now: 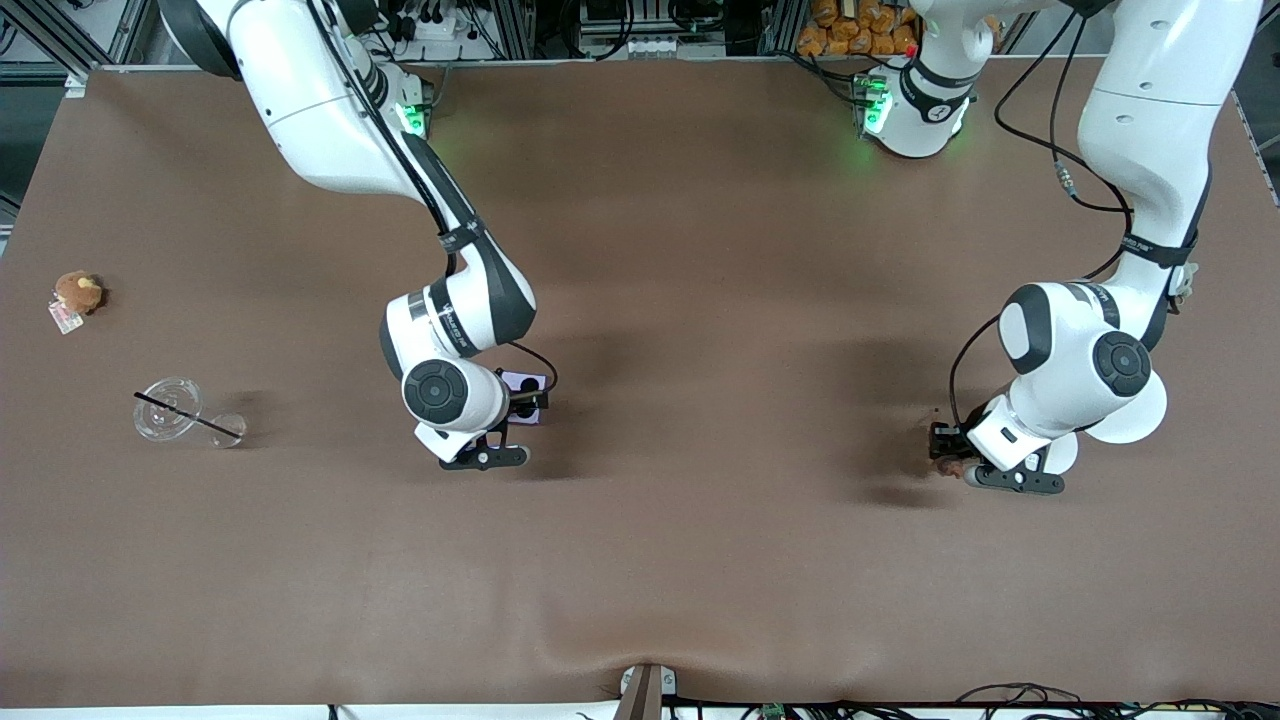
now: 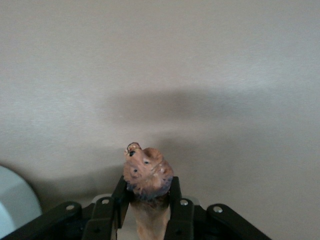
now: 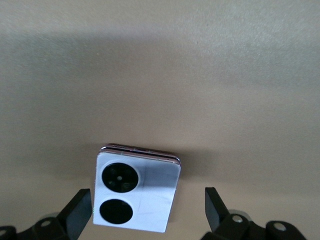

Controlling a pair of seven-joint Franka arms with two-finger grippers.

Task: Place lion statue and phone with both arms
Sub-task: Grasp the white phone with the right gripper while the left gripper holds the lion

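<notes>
The lion statue (image 1: 950,467) is a small reddish-brown figurine at the left arm's end of the table. My left gripper (image 1: 945,450) is shut on it and sits low over the table. In the left wrist view the fingers (image 2: 121,192) clamp the statue's body (image 2: 147,172), with its head sticking out past them. The lilac phone (image 1: 525,383) lies flat on the table under my right gripper (image 1: 525,405). In the right wrist view the phone (image 3: 137,192) shows two black camera circles. It lies between the wide-open fingers (image 3: 80,207) of the gripper (image 3: 146,200), touching neither.
A round brown plush with a tag (image 1: 78,292) and a clear cup on its side with a black straw (image 1: 180,410) lie at the right arm's end. A white round thing (image 1: 1135,415) is partly hidden under the left arm.
</notes>
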